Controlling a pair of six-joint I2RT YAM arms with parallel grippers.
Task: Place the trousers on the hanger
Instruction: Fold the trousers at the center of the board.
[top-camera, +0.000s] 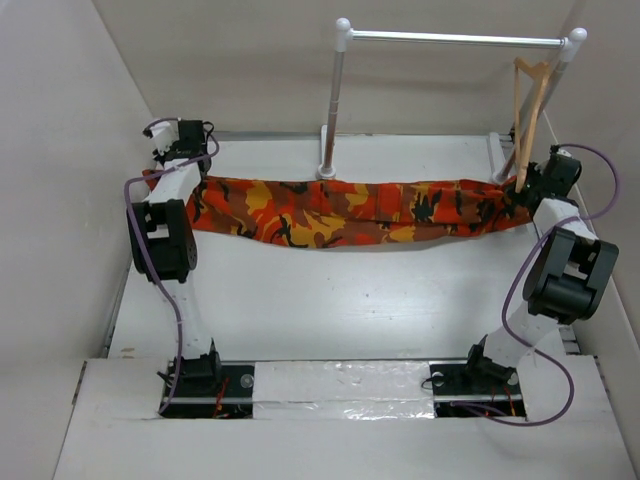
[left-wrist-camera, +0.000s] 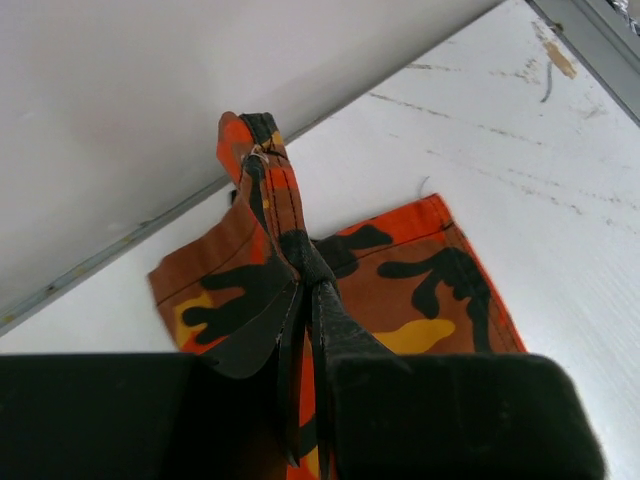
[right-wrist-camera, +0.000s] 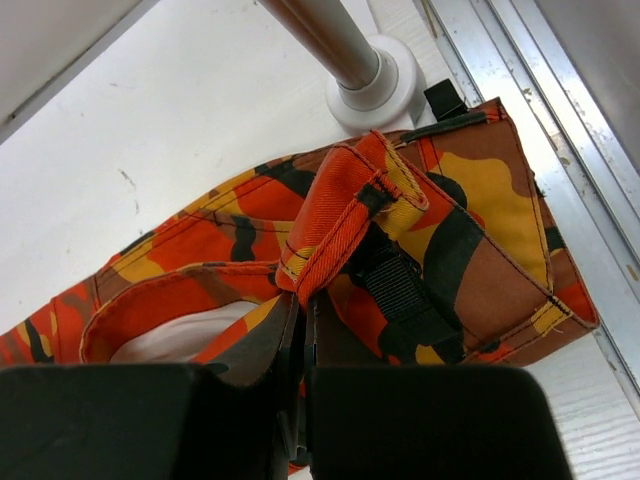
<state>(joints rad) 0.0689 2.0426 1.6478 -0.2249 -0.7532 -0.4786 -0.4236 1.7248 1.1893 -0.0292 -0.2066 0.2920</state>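
The camouflage trousers are stretched in a long band across the far part of the table, between my two grippers. My left gripper is shut on their left end, a hem fold that stands up between the fingers in the left wrist view. My right gripper is shut on their right end, the waistband with its black strap. The light-tan wooden hanger hangs from the right end of the white rail, just above my right gripper.
A white rail on two posts stands at the back; its left post base touches the trousers' far edge. The right post base is close behind the waistband. Enclosure walls stand at left, right and back.
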